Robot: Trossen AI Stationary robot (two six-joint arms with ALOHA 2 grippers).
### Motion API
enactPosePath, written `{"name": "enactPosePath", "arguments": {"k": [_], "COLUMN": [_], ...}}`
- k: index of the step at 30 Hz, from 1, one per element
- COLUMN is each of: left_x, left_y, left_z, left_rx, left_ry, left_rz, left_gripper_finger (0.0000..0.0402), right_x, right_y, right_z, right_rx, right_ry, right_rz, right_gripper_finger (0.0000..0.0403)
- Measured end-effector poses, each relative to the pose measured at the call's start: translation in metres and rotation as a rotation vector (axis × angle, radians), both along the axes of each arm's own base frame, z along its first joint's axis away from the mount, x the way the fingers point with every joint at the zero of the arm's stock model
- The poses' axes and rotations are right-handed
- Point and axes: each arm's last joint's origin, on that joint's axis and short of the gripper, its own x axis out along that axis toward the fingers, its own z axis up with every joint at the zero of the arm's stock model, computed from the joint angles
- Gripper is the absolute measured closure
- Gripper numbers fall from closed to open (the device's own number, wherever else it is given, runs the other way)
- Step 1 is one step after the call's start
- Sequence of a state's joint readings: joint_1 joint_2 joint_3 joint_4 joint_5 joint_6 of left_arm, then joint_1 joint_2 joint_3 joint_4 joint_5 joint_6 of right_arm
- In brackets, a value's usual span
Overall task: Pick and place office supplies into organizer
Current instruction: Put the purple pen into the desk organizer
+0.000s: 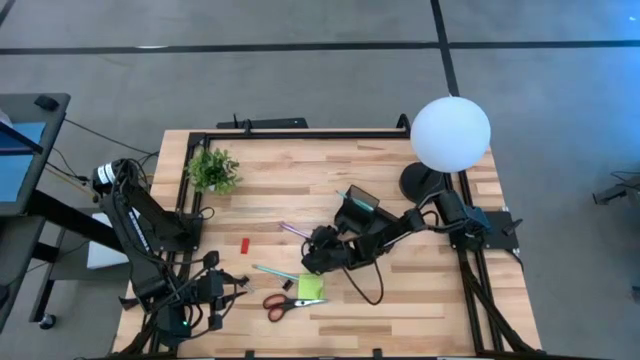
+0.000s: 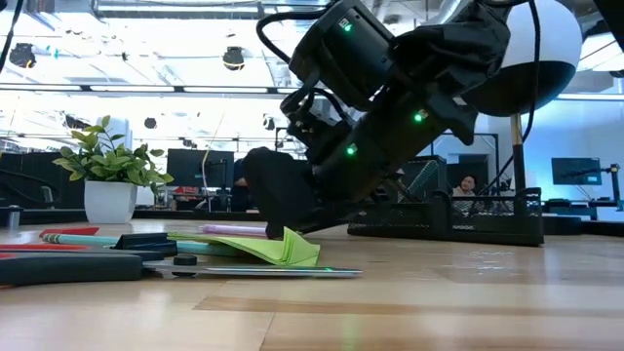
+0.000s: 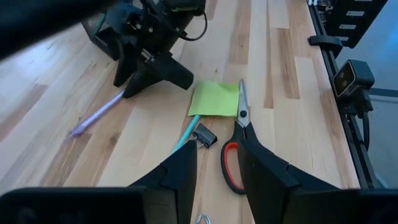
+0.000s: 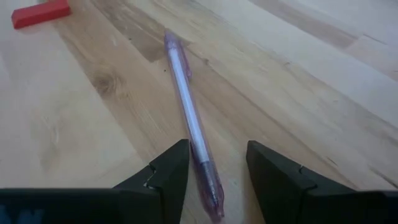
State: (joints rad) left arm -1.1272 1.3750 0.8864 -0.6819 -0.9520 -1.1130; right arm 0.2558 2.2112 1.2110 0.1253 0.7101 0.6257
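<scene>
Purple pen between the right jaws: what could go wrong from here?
1. The purple pen lies at a slant between the open jaws of the right gripper, so closing may twist or roll it away instead of holding it.
2. The sticky-note pad lies just beside that gripper; the arm might push it.

A purple pen point(image 4: 189, 118) lies on the wooden counter point(image 4: 298, 74), running away from the camera at a slant. Its near end sits in the gap between the right gripper's point(image 4: 217, 168) two dark fingers point(image 4: 165, 171), which stand apart on either side of it without visibly touching it. Farther off, a small red block point(image 4: 41, 13) rests flat on the wood, well apart from the pen.
</scene>
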Motion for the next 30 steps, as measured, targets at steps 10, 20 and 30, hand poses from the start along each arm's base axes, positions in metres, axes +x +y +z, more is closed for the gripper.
{"name": "enactPosePath", "arguments": {"k": [10,20,30], "left_x": [0.000,0.000,0.000], "left_y": [0.000,0.000,0.000], "left_z": [0.000,0.000,0.000], "left_rx": [0.003,0.009,0.011], "left_ry": [0.005,0.006,0.005], "left_rz": [-0.005,-0.009,-0.010], "left_gripper_finger": [0.0287,0.0287,0.0287], "right_x": [0.010,0.020,0.022], "right_y": [0.005,0.005,-0.003], "right_z": [-0.010,-0.042,-0.043], "right_rx": [-0.077,-0.099,-0.072], "right_ry": [-0.038,-0.127,-0.113], "right_rz": [0.130,0.112,0.121], "right_gripper_finger": [0.0244,0.0244,0.0263]}}
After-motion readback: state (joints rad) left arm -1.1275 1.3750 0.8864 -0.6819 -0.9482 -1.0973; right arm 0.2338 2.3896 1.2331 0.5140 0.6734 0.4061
